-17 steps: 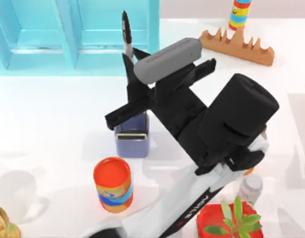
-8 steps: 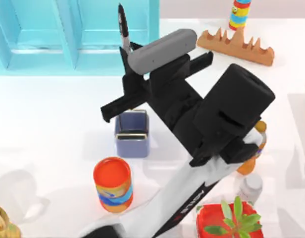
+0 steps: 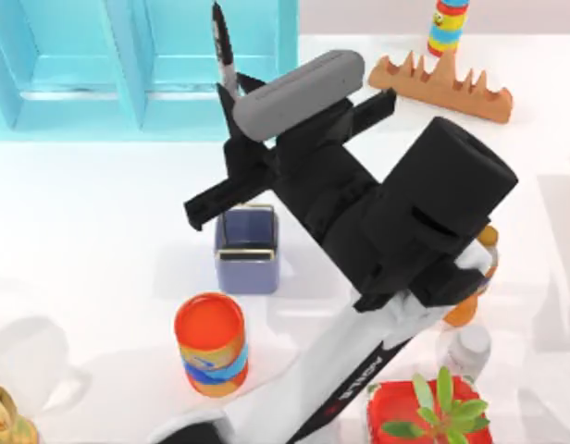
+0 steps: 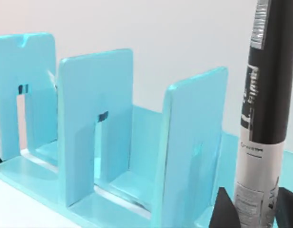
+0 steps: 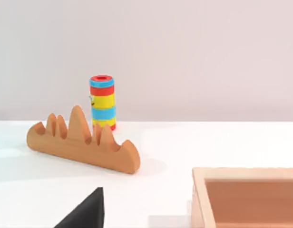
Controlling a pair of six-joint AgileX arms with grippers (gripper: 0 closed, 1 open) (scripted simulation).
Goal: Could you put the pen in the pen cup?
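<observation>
One left end effector (image 3: 231,104) pinching upright pen (image 3: 222,46), raised above pen cup (image 3: 248,250)

The pen (image 3: 221,44) is thin, black at the pointed top end and pale grey lower down, with small print on its side (image 4: 263,118). It stands up straight in the air, well above the cup. The cup (image 3: 247,248) is small, square and purple-blue with round corners and a shiny rim. It stands upright, open.
</observation>
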